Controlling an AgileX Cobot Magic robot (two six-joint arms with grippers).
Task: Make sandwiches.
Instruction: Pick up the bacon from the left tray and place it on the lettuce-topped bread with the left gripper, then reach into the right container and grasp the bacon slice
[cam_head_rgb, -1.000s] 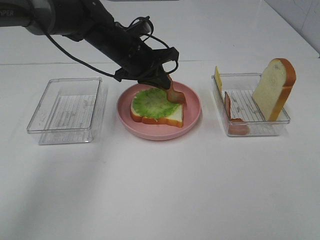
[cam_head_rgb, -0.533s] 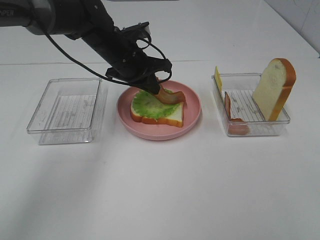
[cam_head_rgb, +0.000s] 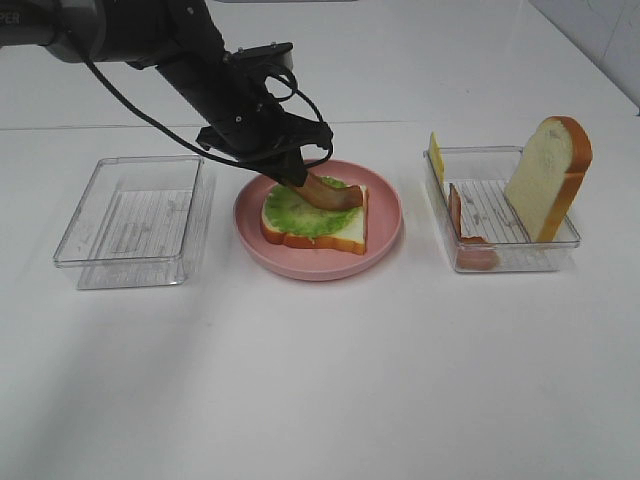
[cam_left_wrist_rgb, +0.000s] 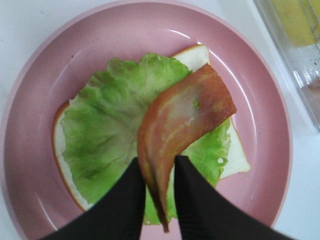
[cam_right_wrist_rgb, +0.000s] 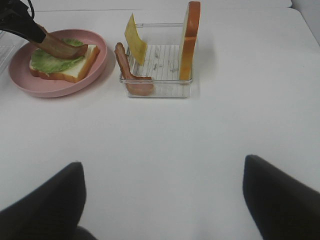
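My left gripper (cam_left_wrist_rgb: 156, 175) nips bacon strip (cam_left_wrist_rgb: 185, 112) over lettuce (cam_left_wrist_rgb: 107, 120), pink plate (cam_left_wrist_rgb: 260, 100); right tray (cam_head_rgb: 505, 262): bread slice (cam_head_rgb: 548, 175), cheese (cam_head_rgb: 436, 157), spare bacon (cam_head_rgb: 470, 245); right gripper (cam_right_wrist_rgb: 162, 167) wide, empty

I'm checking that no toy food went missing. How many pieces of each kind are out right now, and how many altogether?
Bread slices: 2
Lettuce leaves: 1
Bacon strips: 2
Cheese squares: 1
Total: 6
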